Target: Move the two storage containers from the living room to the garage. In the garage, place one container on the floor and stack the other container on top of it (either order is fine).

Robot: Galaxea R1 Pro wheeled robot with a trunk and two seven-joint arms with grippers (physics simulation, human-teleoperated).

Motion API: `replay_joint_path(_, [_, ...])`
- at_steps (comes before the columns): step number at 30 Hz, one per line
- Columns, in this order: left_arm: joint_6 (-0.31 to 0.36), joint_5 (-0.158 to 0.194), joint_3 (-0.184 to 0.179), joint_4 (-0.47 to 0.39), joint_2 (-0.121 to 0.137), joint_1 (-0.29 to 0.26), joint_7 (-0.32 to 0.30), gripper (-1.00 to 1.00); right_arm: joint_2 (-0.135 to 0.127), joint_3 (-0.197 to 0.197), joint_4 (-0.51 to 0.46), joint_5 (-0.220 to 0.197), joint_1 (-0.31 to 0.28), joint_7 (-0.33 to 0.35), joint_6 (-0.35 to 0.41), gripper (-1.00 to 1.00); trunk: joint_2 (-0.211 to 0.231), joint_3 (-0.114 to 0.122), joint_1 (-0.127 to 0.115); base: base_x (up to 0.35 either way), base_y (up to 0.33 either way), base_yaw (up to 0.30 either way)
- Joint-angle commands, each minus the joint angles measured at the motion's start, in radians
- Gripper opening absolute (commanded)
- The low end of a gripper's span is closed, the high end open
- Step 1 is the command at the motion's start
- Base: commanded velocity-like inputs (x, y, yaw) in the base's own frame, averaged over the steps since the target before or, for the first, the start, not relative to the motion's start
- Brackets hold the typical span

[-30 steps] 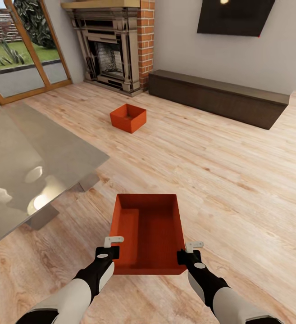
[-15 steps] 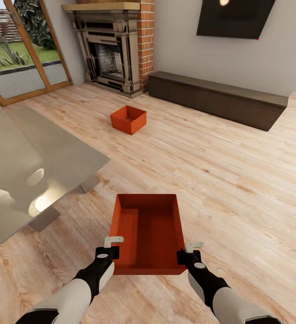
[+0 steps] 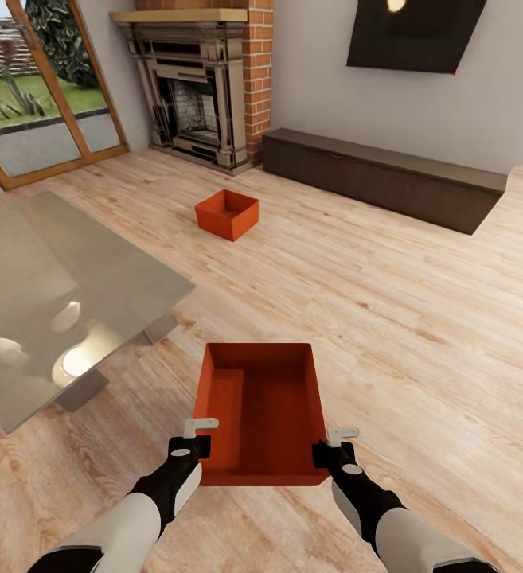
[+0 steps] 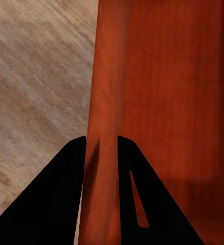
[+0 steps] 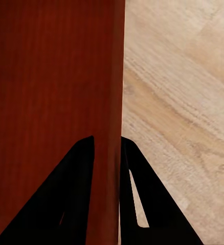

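Head view: unlabelled storage container (image 3: 263, 414) between both grippers.

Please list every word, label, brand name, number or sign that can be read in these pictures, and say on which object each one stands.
There are none. The held storage container, the second storage container, the fireplace, the dark wall panel and the low cabinet all show plain surfaces without writing.

Head view: bright, even daylight render; sharp across the frame. Grey glass tabletop (image 3: 62, 294) carries soft white glare patches; dark wall-mounted screen (image 3: 416, 32) reflects one small lamp spot. Light wood-plank floor (image 3: 420, 318) shows only faint shadows. Both wrist views: softer, slightly blurred; fingers render as flat black silhouettes
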Motion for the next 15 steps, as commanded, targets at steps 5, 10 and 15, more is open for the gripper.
replay_joint_path(5, [0.006, -0.016, 0.023, -0.001, 0.004, 0.000, 0.008, -1.00, 0.002, -0.002, 0.000, 0.009, 0.000, -0.011, -0.003, -1.00, 0.035, 0.015, -0.019, 0.000, 0.000, 0.000])
replay_joint_path(10, [0.006, -0.016, 0.024, -0.001, 0.004, 0.000, 0.008, -1.00, 0.004, -0.004, 0.000, 0.008, -0.001, -0.012, -0.003, -1.00, 0.070, 0.031, -0.039, 0.000, 0.000, 0.000])
replay_joint_path(15, [0.006, -0.016, 0.023, -0.002, 0.004, 0.000, 0.008, -1.00, 0.002, -0.007, 0.000, 0.006, -0.001, -0.014, -0.002, -1.00, 0.105, 0.047, -0.058, 0.000, 0.000, 0.000])
